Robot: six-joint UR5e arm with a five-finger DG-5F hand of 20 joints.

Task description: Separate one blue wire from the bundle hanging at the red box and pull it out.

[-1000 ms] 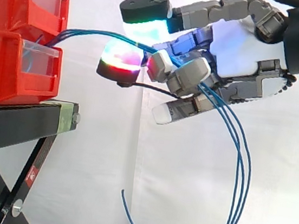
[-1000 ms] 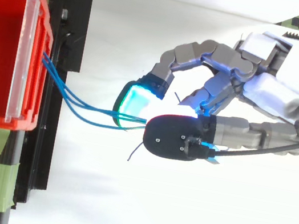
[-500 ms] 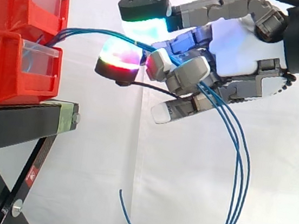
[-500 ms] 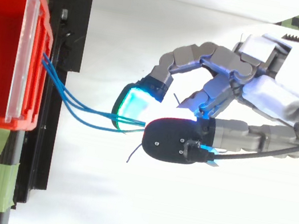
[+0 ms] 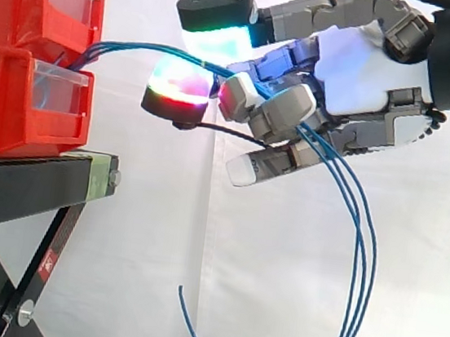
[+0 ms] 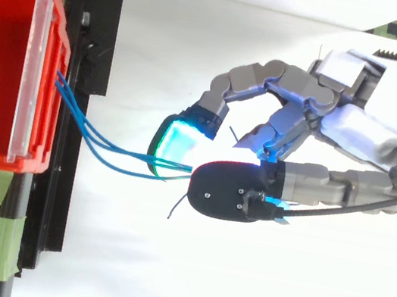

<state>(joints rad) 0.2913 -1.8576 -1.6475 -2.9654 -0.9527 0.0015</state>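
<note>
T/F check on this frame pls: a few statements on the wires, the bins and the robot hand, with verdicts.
1. The blue wires run from the red bins to the robot hand. True.
2. The red bins stand on the floor. False: they stand on a black stand.
3. The robot hand's fingers are curled round the blue wires. True.
4. Past the robot hand, the blue wires lie coiled on the stand. False: they hang free below the hand and loop back up at the bottom.
5. In the side view, the robot hand comes in from the left edge. False: it comes in from the right edge.
</note>
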